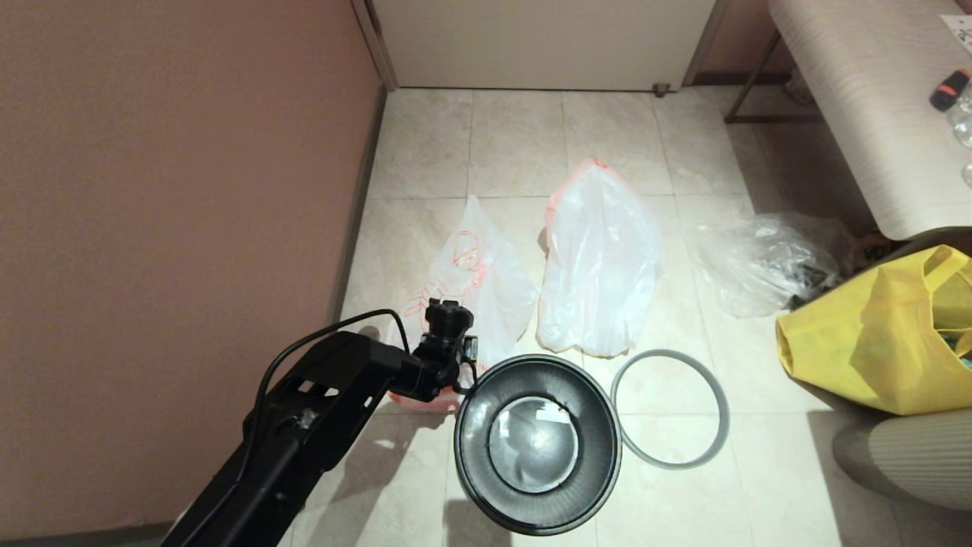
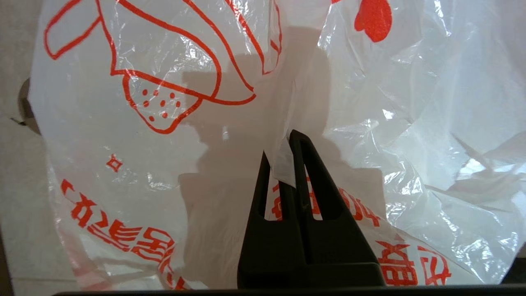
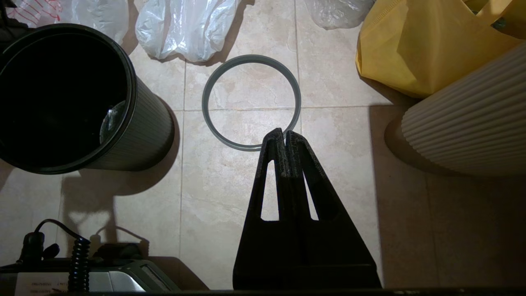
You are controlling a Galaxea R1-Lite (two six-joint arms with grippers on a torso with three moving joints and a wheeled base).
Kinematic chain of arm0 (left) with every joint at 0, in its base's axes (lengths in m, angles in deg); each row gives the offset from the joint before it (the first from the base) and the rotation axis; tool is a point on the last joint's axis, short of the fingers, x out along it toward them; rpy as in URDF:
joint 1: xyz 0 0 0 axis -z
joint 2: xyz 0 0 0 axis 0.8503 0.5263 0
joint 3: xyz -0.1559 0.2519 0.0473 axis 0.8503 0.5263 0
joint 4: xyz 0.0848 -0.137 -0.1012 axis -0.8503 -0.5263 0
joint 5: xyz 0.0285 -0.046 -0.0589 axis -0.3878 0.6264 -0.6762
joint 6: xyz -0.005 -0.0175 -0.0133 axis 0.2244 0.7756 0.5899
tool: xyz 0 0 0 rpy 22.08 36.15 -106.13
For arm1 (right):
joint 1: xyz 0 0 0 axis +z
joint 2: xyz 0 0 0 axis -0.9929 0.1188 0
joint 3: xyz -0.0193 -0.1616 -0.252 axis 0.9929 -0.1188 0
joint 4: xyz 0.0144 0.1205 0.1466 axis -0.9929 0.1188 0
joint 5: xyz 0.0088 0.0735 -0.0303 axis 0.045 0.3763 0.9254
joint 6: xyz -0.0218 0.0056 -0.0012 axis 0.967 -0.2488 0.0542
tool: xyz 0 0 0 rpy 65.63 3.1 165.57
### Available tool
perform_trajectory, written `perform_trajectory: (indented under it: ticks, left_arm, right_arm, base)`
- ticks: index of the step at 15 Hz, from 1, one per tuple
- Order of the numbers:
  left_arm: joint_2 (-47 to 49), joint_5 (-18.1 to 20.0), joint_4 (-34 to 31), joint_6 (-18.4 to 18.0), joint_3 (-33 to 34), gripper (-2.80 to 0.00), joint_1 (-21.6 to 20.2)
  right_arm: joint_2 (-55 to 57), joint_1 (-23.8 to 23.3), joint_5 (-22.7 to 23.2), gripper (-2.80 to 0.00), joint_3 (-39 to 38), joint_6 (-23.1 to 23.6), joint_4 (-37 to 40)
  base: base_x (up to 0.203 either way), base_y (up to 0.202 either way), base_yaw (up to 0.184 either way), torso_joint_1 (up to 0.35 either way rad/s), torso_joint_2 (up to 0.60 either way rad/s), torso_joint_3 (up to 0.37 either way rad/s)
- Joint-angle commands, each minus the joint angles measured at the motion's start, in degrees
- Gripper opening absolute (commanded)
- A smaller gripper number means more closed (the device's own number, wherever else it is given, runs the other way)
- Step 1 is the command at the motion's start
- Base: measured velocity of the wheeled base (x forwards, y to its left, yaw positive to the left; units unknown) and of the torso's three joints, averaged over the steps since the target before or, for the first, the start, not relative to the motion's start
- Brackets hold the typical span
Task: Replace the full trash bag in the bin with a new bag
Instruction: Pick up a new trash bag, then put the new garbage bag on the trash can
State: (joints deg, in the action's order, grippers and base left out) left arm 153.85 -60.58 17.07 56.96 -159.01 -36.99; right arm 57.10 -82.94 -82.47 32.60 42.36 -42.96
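Note:
The new bag [image 1: 486, 281], white with red-orange print, lies on the floor left of the full trash bag [image 1: 600, 266]. My left gripper [image 2: 284, 150] is shut on a fold of the new bag [image 2: 164, 135], with film pinched between its fingers. In the head view the left arm reaches over the bag's near end, and its wrist hides the fingers. The black bin [image 1: 538, 444] stands empty and open just right of that wrist. Its grey ring rim [image 1: 670, 408] lies flat on the floor beside it. My right gripper [image 3: 283, 135] hangs shut over the floor near the ring rim [image 3: 251, 102], holding nothing.
A clear plastic bag [image 1: 759, 262] and a yellow fabric tote [image 1: 873, 334] sit at the right, under a table edge [image 1: 858, 114]. A ribbed pale cylinder [image 3: 464, 123] stands close to the right gripper. A wall [image 1: 175, 228] runs along the left.

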Motion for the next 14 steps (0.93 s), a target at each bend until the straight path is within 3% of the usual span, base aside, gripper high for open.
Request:
perform_trajectory:
  ticks: [1,3,8,10,14]
  left_arm:
    - [-0.39,-1.92,-0.04,0.46,0.77,-2.80,0.21]
    - [-3.31,-5.00,-0.15,2.60,3.84,-2.80,0.68]
    - [-21.93,-6.45,-0.05,11.23,29.74,-2.80,2.76]
    - [-30.17,-6.66,-0.08,14.08,36.98,-2.80,4.41]
    - [-42.45,-7.41,-0.30,15.48,47.84,-2.80,5.78]
  right_arm:
    - [0.05,0.02,-0.02,-2.80,0.01,-0.02,0.03]
    - [0.05,0.02,-0.02,-2.80,0.01,-0.02,0.03]
    - [0.05,0.02,-0.02,-2.80,0.01,-0.02,0.03]
    - [0.05,0.02,-0.02,-2.80,0.01,-0.02,0.03]
    - [0.05,0.02,-0.02,-2.80,0.01,-0.02,0.03]
  base:
    - [0.000,0.000,0.000,0.000,0.00,0.000]
    - [0.000,0.000,0.000,0.000,0.00,0.000]
    - [0.000,0.000,0.000,0.000,0.00,0.000]
    - [0.000,0.000,0.000,0.000,0.00,0.000]
    - [0.000,0.000,0.000,0.000,0.00,0.000]
